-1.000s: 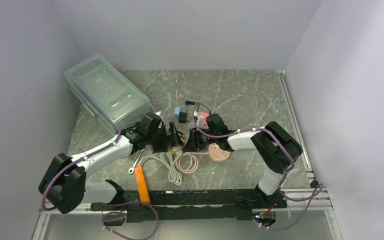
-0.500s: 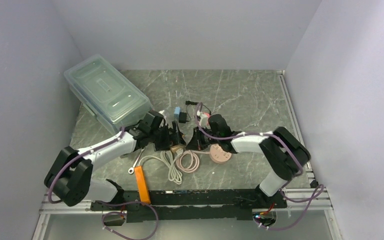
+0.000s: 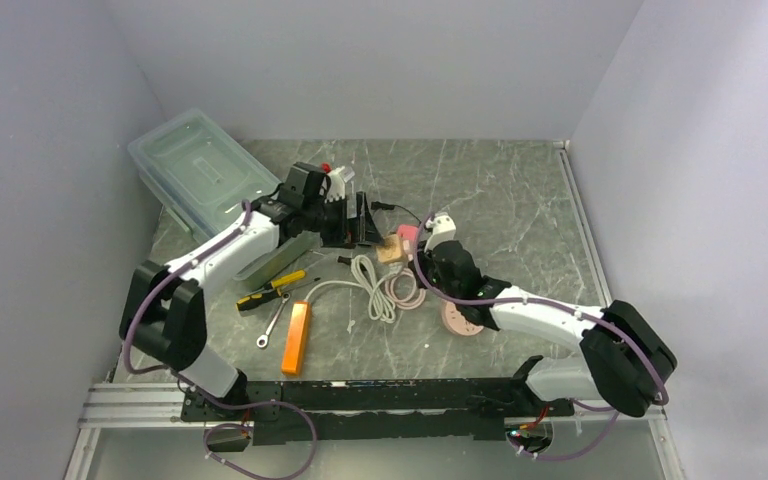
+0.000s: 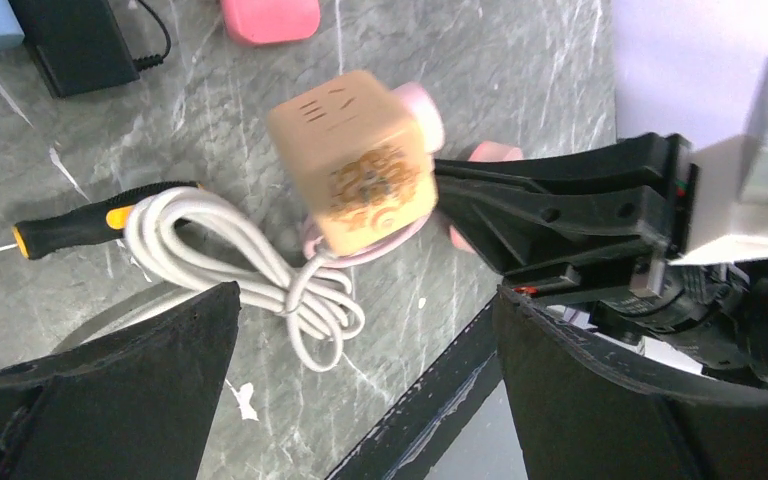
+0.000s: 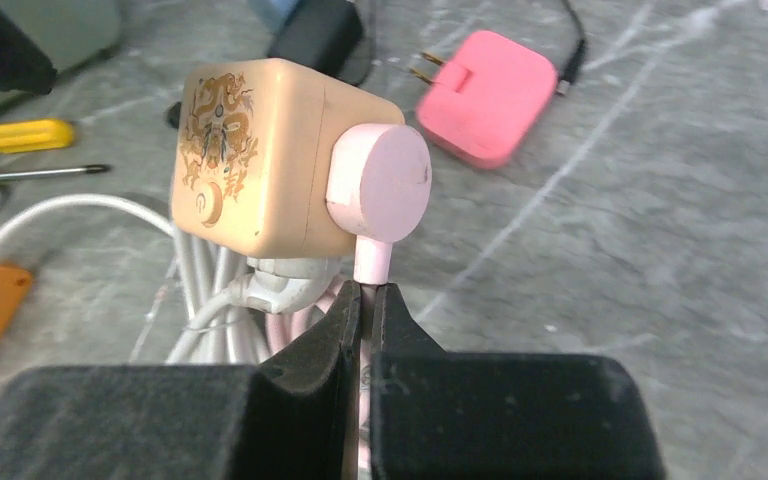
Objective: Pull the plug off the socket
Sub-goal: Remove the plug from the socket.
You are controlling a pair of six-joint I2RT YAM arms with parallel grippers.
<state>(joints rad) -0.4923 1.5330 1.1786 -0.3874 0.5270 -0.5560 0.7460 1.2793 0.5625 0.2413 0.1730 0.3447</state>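
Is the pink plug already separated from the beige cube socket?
No, in the right wrist view the pink plug sits flush against the side of the beige cube socket, with no gap between them.

soft even light, faint shadows, right pincer (image 5: 365,298) slightly blurred

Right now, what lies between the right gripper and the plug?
Only a short bit of pink cord, in the right wrist view: the right gripper pinches it just under the plug.
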